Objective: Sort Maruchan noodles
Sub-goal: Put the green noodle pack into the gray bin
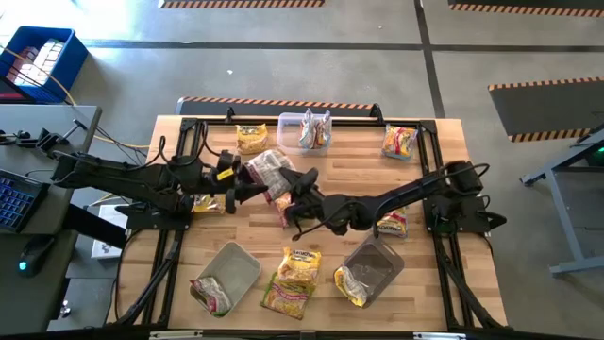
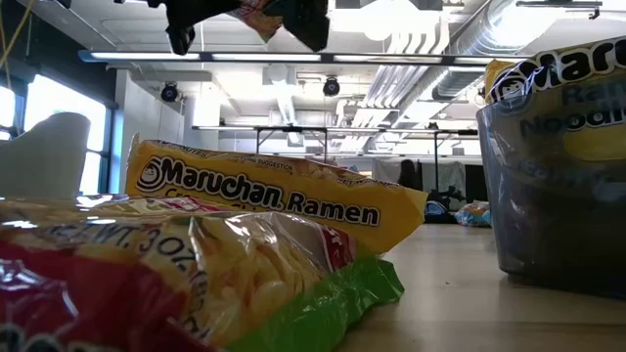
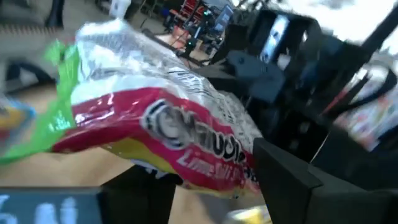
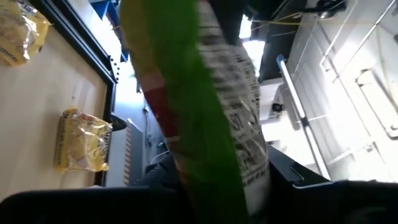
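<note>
A greenish-silver and red Maruchan packet (image 1: 271,170) is held in the air over the table's middle, between both grippers. My left gripper (image 1: 245,183) is at its left end and my right gripper (image 1: 295,183) at its right end, the right one shut on it, the left one opening. The low view shows the pair high up with the packet (image 2: 256,14). Other packets lie flat on the table: yellow ones (image 1: 251,139) (image 1: 300,263), a green one (image 1: 287,296) and one at the far right (image 1: 399,141). My left gripper is letting go of the packet's left end (image 3: 186,168), coming level from the table's left. The packet is lifted clear and lies roughly level. My right gripper holds the packet's right end (image 4: 205,155), pinched between its two fingers, coming from the table's right. The fingers themselves hide the place of contact. The packet stands edge-on in its wrist view, clear of the table.
Three clear tubs stand on the table: one at the far edge (image 1: 304,130) with packets in it, one near left (image 1: 229,272) and one near right (image 1: 374,268), each with a packet. More packets lie under the arms (image 1: 394,224) (image 1: 206,203). Yellow and green packets lie at centre near.
</note>
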